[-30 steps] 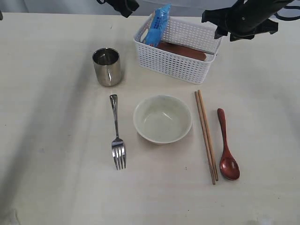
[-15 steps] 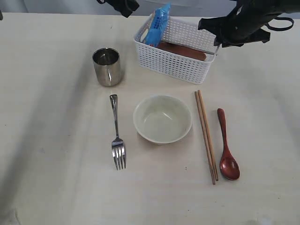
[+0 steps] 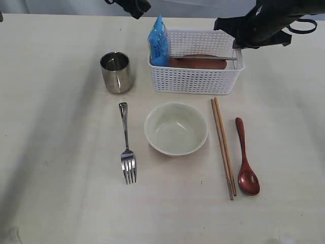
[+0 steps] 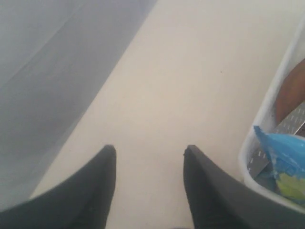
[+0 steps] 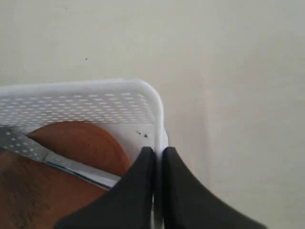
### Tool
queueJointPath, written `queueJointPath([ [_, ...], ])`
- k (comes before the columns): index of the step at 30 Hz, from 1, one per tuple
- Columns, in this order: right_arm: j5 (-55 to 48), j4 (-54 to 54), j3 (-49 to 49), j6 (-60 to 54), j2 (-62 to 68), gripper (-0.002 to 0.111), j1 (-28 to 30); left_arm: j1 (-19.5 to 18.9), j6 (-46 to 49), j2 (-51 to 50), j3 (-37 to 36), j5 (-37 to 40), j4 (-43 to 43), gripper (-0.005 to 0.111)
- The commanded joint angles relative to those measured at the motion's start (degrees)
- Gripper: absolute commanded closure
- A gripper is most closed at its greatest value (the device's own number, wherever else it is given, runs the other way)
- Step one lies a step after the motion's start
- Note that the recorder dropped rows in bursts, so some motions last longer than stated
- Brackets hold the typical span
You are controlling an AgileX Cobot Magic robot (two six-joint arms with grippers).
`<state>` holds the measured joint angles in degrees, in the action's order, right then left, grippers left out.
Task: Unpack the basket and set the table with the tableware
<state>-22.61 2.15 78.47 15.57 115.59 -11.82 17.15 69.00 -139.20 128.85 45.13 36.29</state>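
The white basket (image 3: 195, 81) stands at the back of the table (image 3: 61, 193), holding a brown plate (image 3: 198, 63) with a steel knife (image 3: 203, 57) lying across it. My right gripper (image 5: 158, 150) is shut on the basket's right-end wall (image 5: 161, 119), one finger inside and one outside; in the exterior view it (image 3: 234, 38) hangs over that end. My left gripper (image 4: 150, 149) is open and empty above bare table beside the basket (image 4: 259, 138). On the table lie the mug (image 3: 116, 72), fork (image 3: 126, 147), bowl (image 3: 176, 128), chopsticks (image 3: 223, 147) and spoon (image 3: 245, 162).
A blue snack packet (image 3: 159, 43) stands upright in the basket's left end. The left arm (image 3: 134, 6) hovers at the table's far edge, left of the basket. Bare tabletop runs along the left side and the front.
My right gripper has shut on the basket's right wall. The basket has swung from skewed to square with the table edge, and the packet now stands upright.
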Motion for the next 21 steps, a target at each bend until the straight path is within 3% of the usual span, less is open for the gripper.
queueJointPath([
  [1, 2.9, 1.3, 0.1, -0.3, 0.0, 0.109, -0.6, 0.2, 1.1, 0.6, 0.3, 0.1, 0.6, 0.063],
  [7, 5.8, 1.3, 0.1, -0.3, 0.0, 0.109, -3.3, 0.9, -2.8, 2.5, 0.3, 0.2, 0.4, 0.063],
  [15, 6.1, 1.3, 0.1, -0.1, 0.0, 0.109, -3.8, 4.5, -0.8, 3.0, 0.3, -0.6, -1.1, 0.063],
  [21, 6.0, 1.3, 0.1, -0.2, 0.0, 0.109, -3.8, 4.7, -0.9, 3.0, 0.3, -1.5, -2.9, 0.063],
])
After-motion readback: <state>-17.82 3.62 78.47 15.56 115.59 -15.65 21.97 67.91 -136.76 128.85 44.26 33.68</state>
